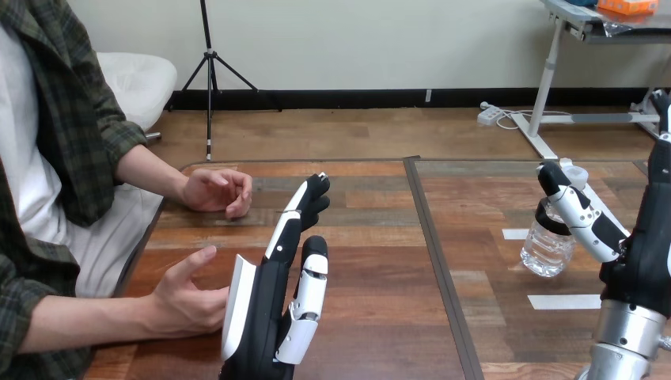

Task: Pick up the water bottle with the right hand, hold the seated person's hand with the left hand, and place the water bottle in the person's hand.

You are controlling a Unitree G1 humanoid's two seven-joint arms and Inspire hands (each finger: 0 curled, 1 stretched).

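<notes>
My right hand (625, 253) is open and not gripping the bottle (544, 252); my left hand (265, 317) is open beside the person's nearer hand (182, 301).

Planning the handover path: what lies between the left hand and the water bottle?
In the head view, bare table with a dark seam and a white tape mark beside the water bottle.

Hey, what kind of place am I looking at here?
Likely a robot test station: white tape marks on the wooden table, the right robot hand open near a water bottle, and the left robot hand open beside a seated person's nearer hand.
</notes>
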